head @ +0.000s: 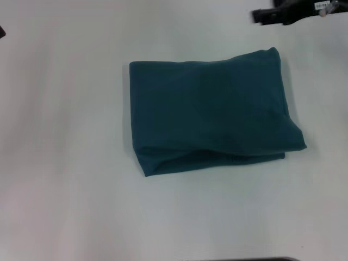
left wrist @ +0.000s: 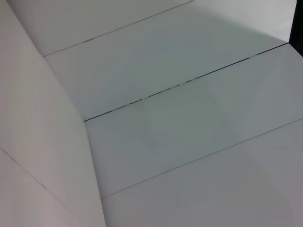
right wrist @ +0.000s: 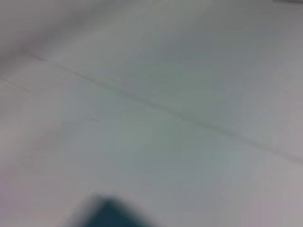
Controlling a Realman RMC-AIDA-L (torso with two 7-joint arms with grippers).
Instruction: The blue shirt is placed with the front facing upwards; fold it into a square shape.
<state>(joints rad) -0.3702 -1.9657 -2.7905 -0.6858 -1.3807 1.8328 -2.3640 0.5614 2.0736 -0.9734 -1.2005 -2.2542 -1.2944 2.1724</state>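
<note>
— Jaws first: can we tell how either pair stands?

— No. We see the right gripper only as a dark shape at the far right edge of the head view, well apart from the cloth, and whether its jaws are open or closed we cannot tell. We see nothing held in it. Our left gripper shows in no view; its wrist camera gives us only pale panels with thin seams.

— And the blue shirt?

— We find the blue shirt folded into a compact, roughly rectangular bundle, lying flat on the white desk, a little right of centre in the head view. Its layered edges show along the near side. One dark corner of it shows blurred in our right wrist view.

— Anything touching it?

— Nothing we can see.
</note>
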